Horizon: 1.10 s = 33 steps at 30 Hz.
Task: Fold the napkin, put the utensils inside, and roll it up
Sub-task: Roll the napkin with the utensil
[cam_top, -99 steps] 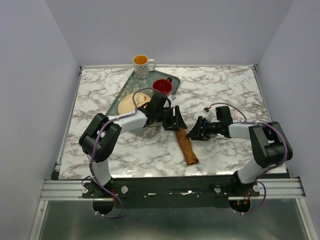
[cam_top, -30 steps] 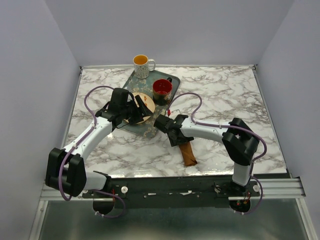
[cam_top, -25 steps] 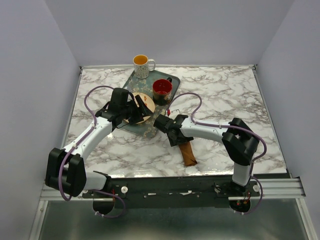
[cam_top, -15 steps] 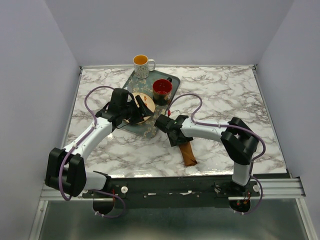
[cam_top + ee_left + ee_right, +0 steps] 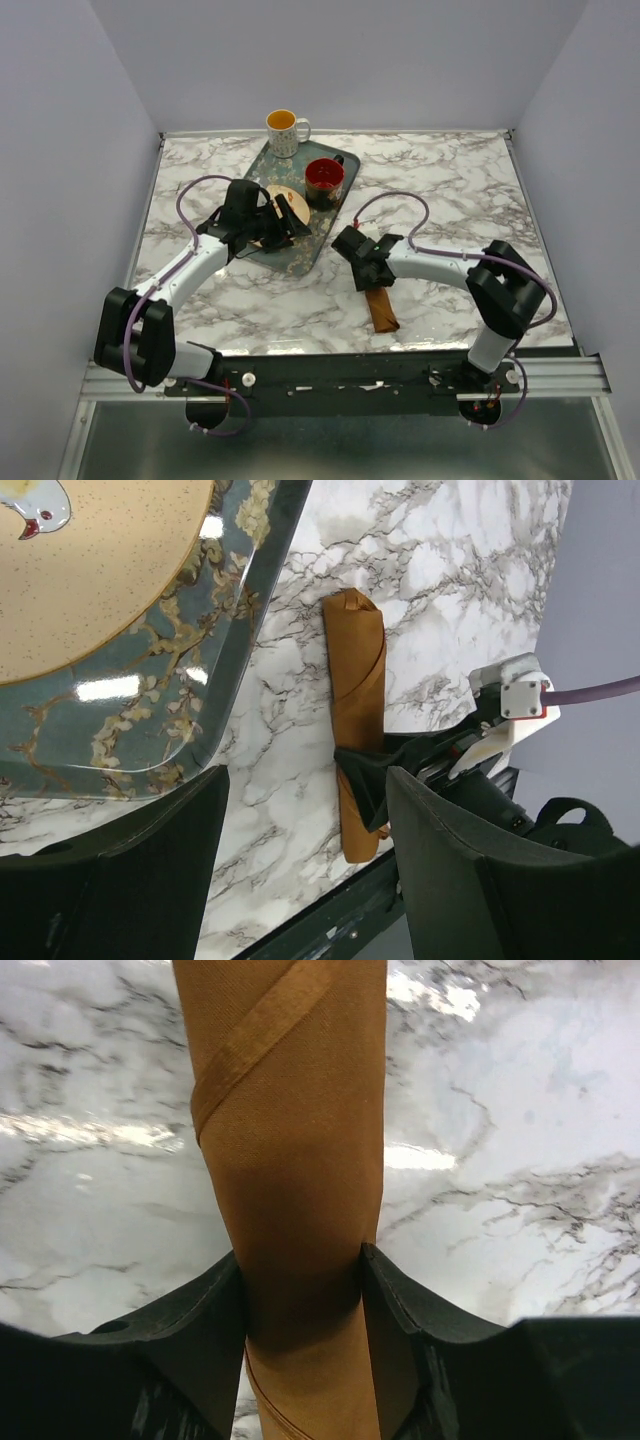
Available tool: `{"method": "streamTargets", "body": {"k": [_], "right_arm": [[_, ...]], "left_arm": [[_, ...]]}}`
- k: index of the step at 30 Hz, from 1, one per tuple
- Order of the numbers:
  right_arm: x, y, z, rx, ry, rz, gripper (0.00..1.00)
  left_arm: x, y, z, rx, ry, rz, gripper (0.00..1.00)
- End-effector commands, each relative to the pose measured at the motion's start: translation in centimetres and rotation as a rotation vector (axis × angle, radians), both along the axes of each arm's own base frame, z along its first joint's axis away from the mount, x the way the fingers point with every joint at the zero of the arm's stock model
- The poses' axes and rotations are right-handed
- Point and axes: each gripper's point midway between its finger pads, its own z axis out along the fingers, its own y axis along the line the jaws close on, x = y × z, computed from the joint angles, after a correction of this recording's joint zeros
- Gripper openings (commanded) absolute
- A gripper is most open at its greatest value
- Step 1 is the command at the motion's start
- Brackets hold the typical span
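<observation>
**Napkin** (image 5: 383,312) (image 5: 355,680) (image 5: 295,1140): rust-brown cloth, rolled into a slim tube with a diagonal hem across it. It lies flat on the marble tabletop (image 5: 450,190), close to the near edge and right of centre. One end points toward the tray's near corner, apart from it.

**Right gripper** (image 5: 370,278) (image 5: 303,1255): low over the roll, one finger against each side, pinching it at about mid-length.

**Left gripper** (image 5: 290,215) (image 5: 305,810): above the tray, over the plate, jaws spread wide with nothing between them.

**Tray** (image 5: 310,245) (image 5: 250,630): dark green, floral pattern, left of centre, running toward the far edge.

**Plate** (image 5: 100,570): tan, speckled, on the tray.

**Red cup** (image 5: 324,175): on the tray, toward its far right corner.

**Mug** (image 5: 285,130): pale, yellow inside, at the tray's far end.
</observation>
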Motion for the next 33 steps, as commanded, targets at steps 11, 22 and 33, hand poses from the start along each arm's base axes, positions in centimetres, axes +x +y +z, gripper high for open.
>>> {"method": "streamTargets", "body": {"k": [11,22,33], "right_arm": [[-0.3,-2.1,0.0,0.446,0.038,0.054,0.52],[0.0,-1.9,-0.6,0.69,0.104,0.097,0.52],[-0.1,-1.7,-1.4,0.73,0.177,0.06,0.55]], "left_arm": [[-0.2,-1.7,0.0,-0.047,0.012,-0.061,0.73],[-0.6,-3.3,-0.1,-0.067,0.017,-0.107,0.73],[-2.9,-8.1,-1.6,-0.102,0.064,-0.263,0.73]]}}
